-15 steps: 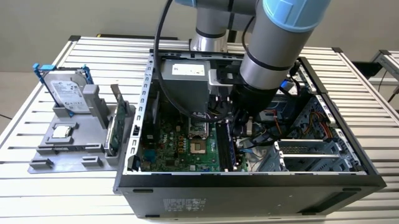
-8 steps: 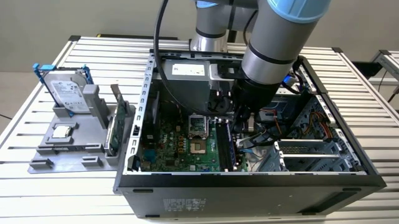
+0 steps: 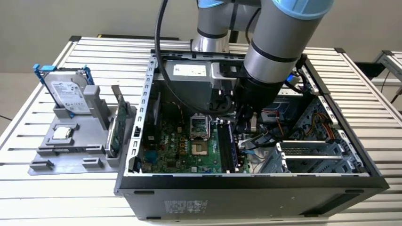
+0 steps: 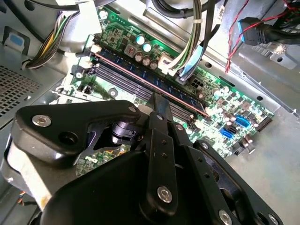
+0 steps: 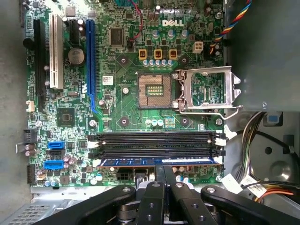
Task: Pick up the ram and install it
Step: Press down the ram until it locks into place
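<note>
Most of the job looks done from where I stand: the ram [image 5: 157,161] already sits in the slot nearest the board's edge, lying level along its length with its blue face showing, just beside the three bare black slots [image 5: 154,143]. In the second wrist view the same stick [image 4: 150,82] runs as a thin reddish-edged line across the slot bank. The claw [image 5: 163,176] hangs directly over the stick's middle, its fingers drawn close together around the top edge — whether they truly pinch the ram or just rest against it I cannot tell, and I cannot see if the end latches have snapped home. So what is left, by my judgement, is at most the last press and letting go. The arm [image 3: 270,56] reaches down into the open case [image 3: 251,181], which lies on its side on the slatted desk [image 3: 377,113]. Around the work spot things are tight: a bundle of cables [image 4: 197,33] droops just beside one end of the ram, the open socket frame [image 5: 206,91] stands a little way off on the board, and blue and red leads [image 3: 261,141] cross near the claw. Outside the case, on the exterior view's left, a grey holder [image 3: 69,146] carries the hard drive [image 3: 66,92] in its blue frame and a green card [image 3: 119,125] standing upright — well apart from the work.
</note>
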